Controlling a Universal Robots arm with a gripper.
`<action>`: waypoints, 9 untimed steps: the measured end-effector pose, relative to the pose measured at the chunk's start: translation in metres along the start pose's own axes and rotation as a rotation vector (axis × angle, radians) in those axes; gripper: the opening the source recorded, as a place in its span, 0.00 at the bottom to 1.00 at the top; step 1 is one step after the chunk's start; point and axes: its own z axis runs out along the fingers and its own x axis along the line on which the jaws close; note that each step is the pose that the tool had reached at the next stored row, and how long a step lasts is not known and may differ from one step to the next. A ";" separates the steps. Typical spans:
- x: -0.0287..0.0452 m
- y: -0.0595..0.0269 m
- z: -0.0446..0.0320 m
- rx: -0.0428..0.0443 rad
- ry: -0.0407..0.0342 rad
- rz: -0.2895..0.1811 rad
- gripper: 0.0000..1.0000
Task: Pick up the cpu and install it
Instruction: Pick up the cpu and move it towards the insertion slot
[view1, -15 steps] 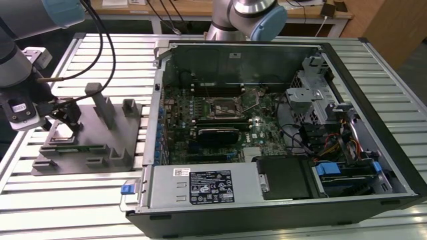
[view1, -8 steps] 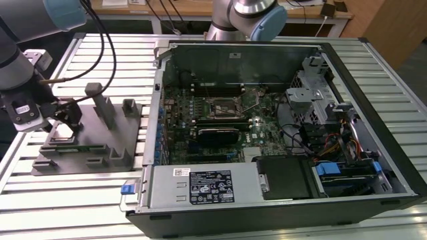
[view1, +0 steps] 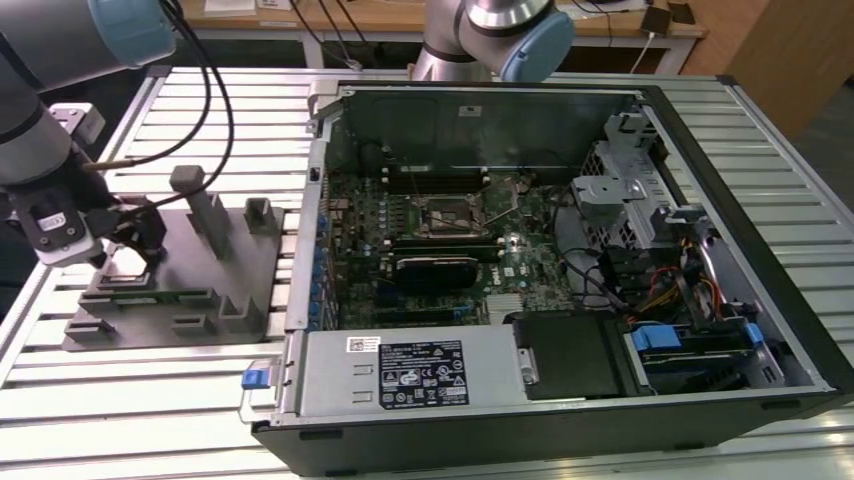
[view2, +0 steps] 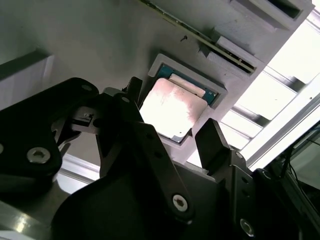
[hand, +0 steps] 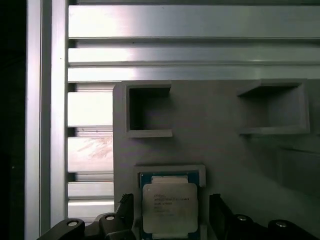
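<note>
Tool (view1: 123, 258) hangs over the grey moulded tray (view1: 147, 330) on the slatted worktop (view1: 134, 410), at the exterior view's left, well apart from the opened PC case (view1: 747, 200).

The cpu (hand: 169, 207) isn't picked yet. It lies flat, silvery lid up, in its shallow square pocket (hand: 170, 170) near one edge of the tray.

Tool is spread wide w/ nothing in it. In both wrist views one black finger (view2: 216, 142) stands on each side of the chip, so the cpu sits directly betw. them, approx. centred. A visible gap on each side in the first wrist view means no contact w/ the chip.

Key relation: cpu is straight ahead of the tool along its approach line, not off to a side. The closing direction crosses the chip's narrower span, and its slightly longer side runs parallel to the finger faces. How far the tips stand above the pocket rim can't be told.

Mainboard socket (view1: 447, 210) inside the case looks unfilled, its lever raised, I'd judge. Install end is far from the tool, across the tray and the case wall.
</note>
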 end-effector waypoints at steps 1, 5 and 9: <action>-0.0001 0.0000 0.0006 -0.0001 0.0002 -0.003 0.71; -0.0002 -0.0002 0.0036 -0.0003 0.0007 -0.015 0.71; -0.0003 -0.0003 0.0050 -0.0003 0.0012 -0.019 0.71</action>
